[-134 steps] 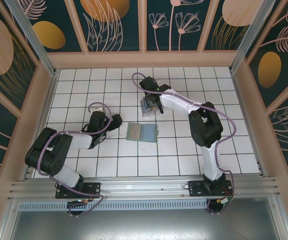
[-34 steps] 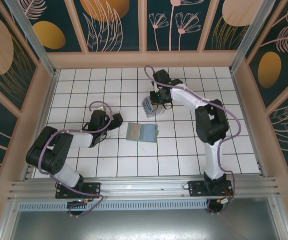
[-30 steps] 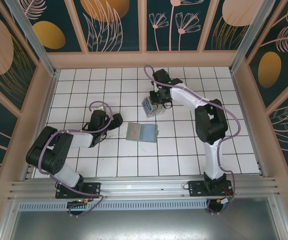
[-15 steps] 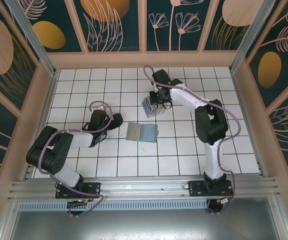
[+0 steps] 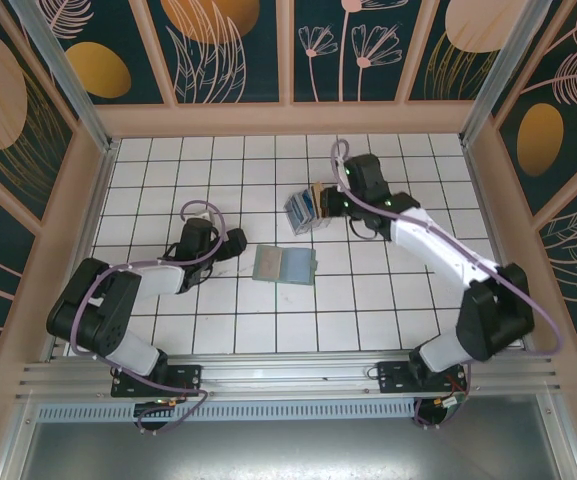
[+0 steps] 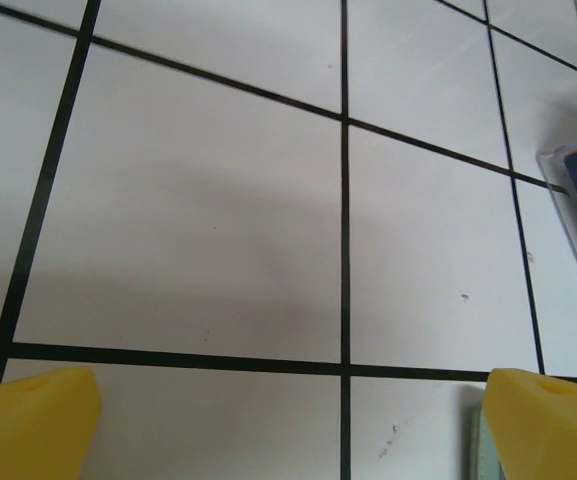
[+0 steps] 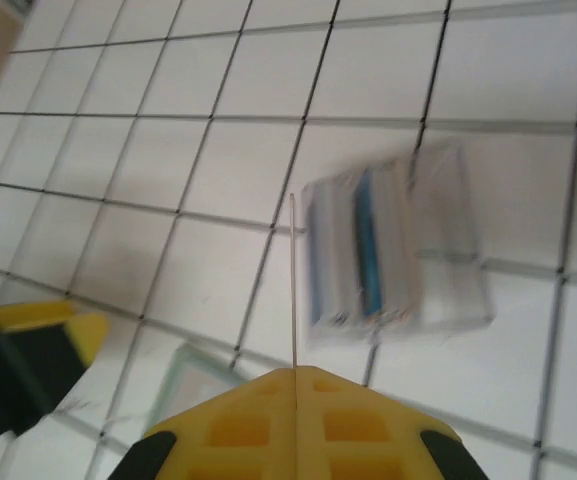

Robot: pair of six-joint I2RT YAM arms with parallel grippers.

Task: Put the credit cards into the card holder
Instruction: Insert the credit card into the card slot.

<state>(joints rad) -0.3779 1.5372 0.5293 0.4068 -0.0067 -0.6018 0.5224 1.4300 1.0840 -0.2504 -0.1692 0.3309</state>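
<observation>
With the right tool [image 7: 295,374] clenched on a credit card [image 7: 293,285] beside the clear box [image 7: 398,250], it must next reach the card holder [image 5: 284,264]; the left tool [image 6: 288,420] gapes.

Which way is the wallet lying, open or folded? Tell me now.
Open. The wallet lies spread flat on the table, two halves side by side, a crease between.

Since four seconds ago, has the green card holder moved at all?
No. The card holder lies open on the same white tiles as before, its edges unshifted against the grid.
</observation>
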